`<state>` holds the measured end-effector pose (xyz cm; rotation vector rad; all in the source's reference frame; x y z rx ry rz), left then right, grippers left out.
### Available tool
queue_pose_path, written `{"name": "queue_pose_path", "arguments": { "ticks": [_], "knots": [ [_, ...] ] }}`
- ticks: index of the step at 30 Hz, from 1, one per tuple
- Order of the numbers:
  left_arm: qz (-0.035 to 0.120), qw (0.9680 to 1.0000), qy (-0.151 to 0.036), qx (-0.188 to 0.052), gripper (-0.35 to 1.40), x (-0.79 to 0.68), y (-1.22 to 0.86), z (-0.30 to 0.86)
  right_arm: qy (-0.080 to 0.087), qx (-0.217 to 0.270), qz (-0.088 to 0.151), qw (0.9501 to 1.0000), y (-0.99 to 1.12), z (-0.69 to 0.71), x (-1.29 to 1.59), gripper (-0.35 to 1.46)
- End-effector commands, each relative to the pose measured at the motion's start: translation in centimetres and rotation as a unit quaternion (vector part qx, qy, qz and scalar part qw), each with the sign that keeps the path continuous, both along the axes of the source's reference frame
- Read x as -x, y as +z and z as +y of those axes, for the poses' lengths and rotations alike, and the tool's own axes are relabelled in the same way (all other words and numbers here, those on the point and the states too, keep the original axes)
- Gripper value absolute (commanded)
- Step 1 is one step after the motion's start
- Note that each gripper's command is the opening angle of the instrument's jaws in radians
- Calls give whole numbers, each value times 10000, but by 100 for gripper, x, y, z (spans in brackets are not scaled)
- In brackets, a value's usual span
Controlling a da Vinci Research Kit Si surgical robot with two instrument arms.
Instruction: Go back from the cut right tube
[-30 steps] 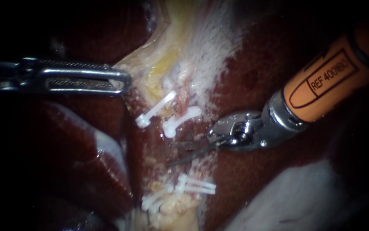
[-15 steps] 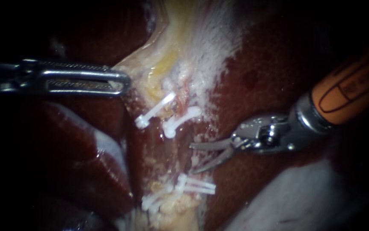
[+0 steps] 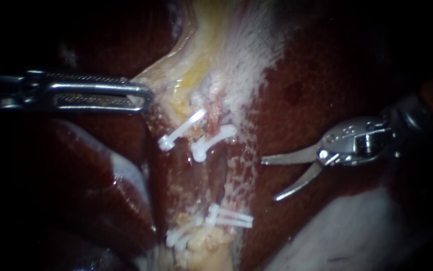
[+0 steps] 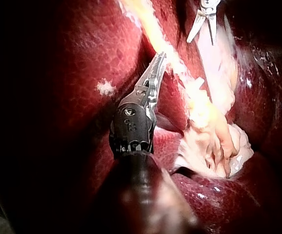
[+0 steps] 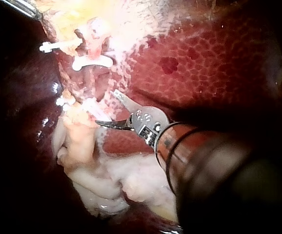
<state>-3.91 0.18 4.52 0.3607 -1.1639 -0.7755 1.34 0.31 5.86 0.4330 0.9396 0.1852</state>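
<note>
Two white clips (image 3: 181, 129) (image 3: 211, 140) sit on the tubes above, and more white clips (image 3: 229, 217) lie below. Between them on the right side is a dark gap (image 3: 221, 175) where the right tube is parted. My right instrument (image 3: 271, 179) lies over the liver, right of that gap, with its two thin blades open and nothing between them. It also shows in its own wrist view (image 5: 107, 107), just short of the pale stump. My left instrument (image 3: 141, 95) is shut on the pale yellowish tissue edge (image 3: 176, 75) above the clips and holds it taut.
Dark red liver (image 3: 317, 85) fills the right side and the lower left. Pale whitish tissue (image 3: 347, 231) lies under my right instrument. In the left wrist view the open blades of my right instrument (image 4: 201, 41) hang ahead of my left jaws (image 4: 156, 68).
My right instrument has drawn back to the right, out of the gap between the clips, with its blades still open. Its orange shaft has nearly left the view. My left instrument has not moved.
</note>
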Motion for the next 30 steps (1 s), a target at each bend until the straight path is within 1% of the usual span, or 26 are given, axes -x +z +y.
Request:
{"name": "queue_pose_path", "arguments": {
  "ticks": [1, 6, 10, 14, 15, 16, 18, 19, 20, 23, 25, 27, 30],
  "knots": [
    [-13, 10000, -7, 4, -23, 0, 1, 0, 26, 40, -11, 10000, -2, 3, 1, 143],
    [-12, 10000, -7, 9, -23, 0, 3, 0, 52, 191, -19, 9998, -7, 6, 5, 143],
    [13, 10000, 12, 8, -23, 0, 9, 1, 10, 288, 6, 9996, -8, 6, 6, 143],
    [67, 10000, 44, 16, -23, -1, 22, 0, 7, 291, 7, 9996, -9, 4, 6, 143],
    [85, 9999, 63, 50, -23, 0, 28, -1, 7, 291, 7, 9996, -9, 3, 7, 143],
    [109, 9999, 68, 25, -23, 0, 32, -2, 6, 292, 8, 9996, -9, 2, 7, 143],
    [149, 9999, 68, -20, -23, 2, 41, -5, 18, 302, 3, 9995, -9, 2, 7, 143],
    [189, 9998, 64, -69, -23, 4, 46, -7, 18, 302, 3, 9995, -9, 1, 7, 143],
    [211, 9997, 87, -66, -23, 6, 51, -10, 6, 295, 8, 9996, -9, 1, 7, 143],
    [275, 9993, 157, -178, -23, 16, 64, -20, -48, 301, 33, 9995, -8, -1, 8, 143],
    [296, 9992, 198, -203, -23, 22, 69, -26, -50, 305, 34, 9995, -8, -2, 8, 143],
    [319, 9989, 229, -238, -21, 25, 72, -29, -51, 305, 35, 9995, -8, -3, 8, 143],
    [306, 9989, 238, -264, -21, 27, 74, -31, -51, 305, 35, 9995, -9, -4, 8, 143]
  ]
}}
